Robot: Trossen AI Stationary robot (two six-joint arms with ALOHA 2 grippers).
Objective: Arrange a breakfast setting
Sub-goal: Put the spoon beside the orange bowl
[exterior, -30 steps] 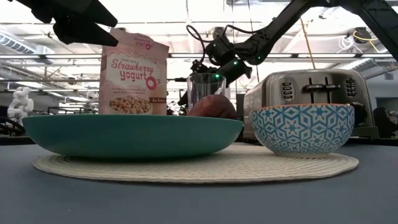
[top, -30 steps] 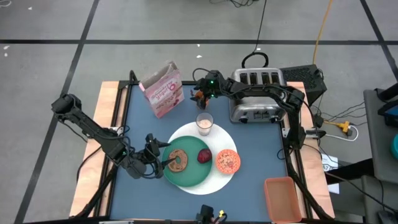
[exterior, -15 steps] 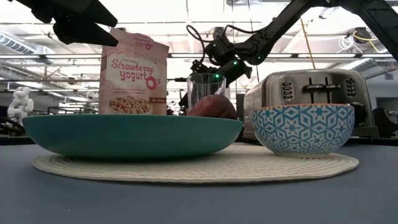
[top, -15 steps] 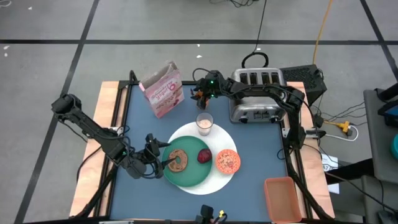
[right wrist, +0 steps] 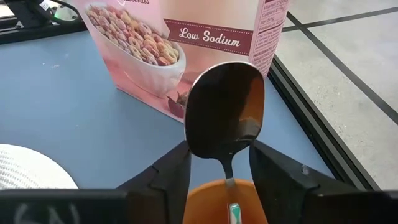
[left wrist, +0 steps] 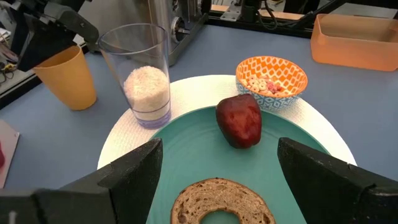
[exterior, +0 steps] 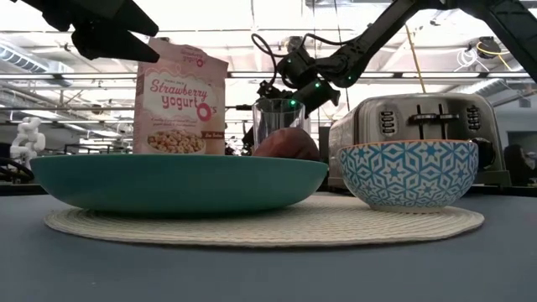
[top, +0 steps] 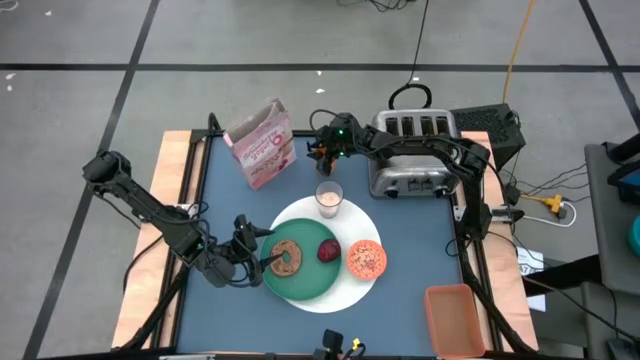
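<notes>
Bench [top: 225, 205]: open blue surface lies along the left side and right of the mat. Mat [top: 352, 290] sits centre-near, carrying plate [top: 305, 275] with bagel [top: 288, 257] and fruit [top: 328, 250], bowl [top: 366, 258] and glass [top: 329, 198]. Box [top: 262, 145] stands at the far edge; toaster [top: 412, 150] far right, bin [top: 455, 318] at the near right corner. Right tool [top: 320, 150] — between box and toaster, above the cup [right wrist: 227, 202] — its fingers close in beside the spoon [right wrist: 225, 115] standing in that cup; firm grip cannot be told. Left tool [top: 262, 258] spreads wide at the plate's left rim, holding nothing.
</notes>
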